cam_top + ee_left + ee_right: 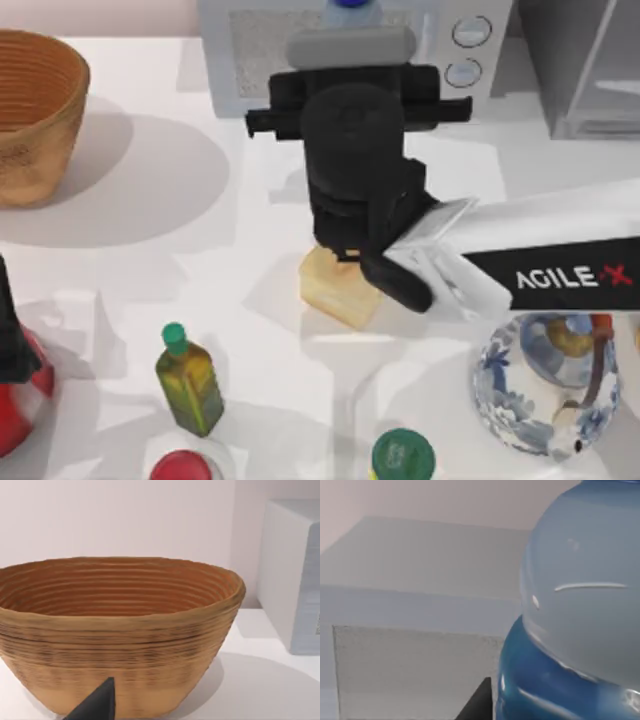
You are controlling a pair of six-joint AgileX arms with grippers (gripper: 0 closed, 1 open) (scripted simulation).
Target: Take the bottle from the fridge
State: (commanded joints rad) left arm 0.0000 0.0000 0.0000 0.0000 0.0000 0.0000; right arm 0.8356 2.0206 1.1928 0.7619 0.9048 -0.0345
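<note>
White tabletop crowded while the bottle is hanging in the grip

Pale wall and white table (pixel 150 250) are backing the scene. Right gripper (pixel 350 50) fingers (pixel 479 702) are pinching the bottle (pixel 580 605), one pad lying against its blue body. Just beyond the fingers the microwave (pixel 250 60) is standing; the fridge (pixel 590 70) is sitting well apart to their right, so the bottle is already out of it. Behind the fingers the arm is crossing over a yellow block (pixel 340 290), near the patterned vase (pixel 545 385). Left arm (pixel 8 335) is idling far to their left, facing the basket (pixel 120 630). Judging risk: a hold on the smooth body could be slipping, dropping the bottle onto the microwave
</note>
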